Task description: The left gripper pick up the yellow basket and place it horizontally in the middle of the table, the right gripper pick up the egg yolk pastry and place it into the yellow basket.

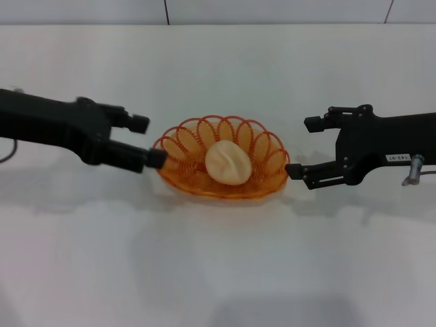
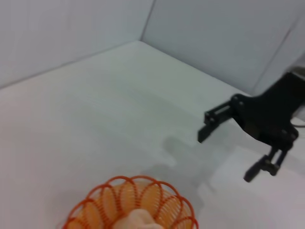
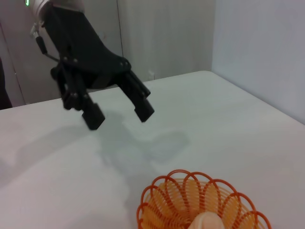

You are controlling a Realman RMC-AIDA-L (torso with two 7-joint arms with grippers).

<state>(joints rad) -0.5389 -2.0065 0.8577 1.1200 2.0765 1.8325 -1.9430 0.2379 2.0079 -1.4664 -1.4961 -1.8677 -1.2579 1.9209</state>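
The yellow basket (image 1: 221,166) sits flat on the white table (image 1: 218,259) near the middle, its long side across my view. The egg yolk pastry (image 1: 228,162) lies inside it. My left gripper (image 1: 148,141) is open and empty, just left of the basket's rim, apart from it. My right gripper (image 1: 304,148) is open and empty, just right of the basket. The left wrist view shows the basket (image 2: 131,205), the pastry's top (image 2: 138,220) and the right gripper (image 2: 226,155). The right wrist view shows the basket (image 3: 200,202), the pastry (image 3: 206,222) and the left gripper (image 3: 119,114).
The table's far edge meets a pale wall (image 1: 218,10) at the back. Nothing else stands on the tabletop besides the basket and both arms.
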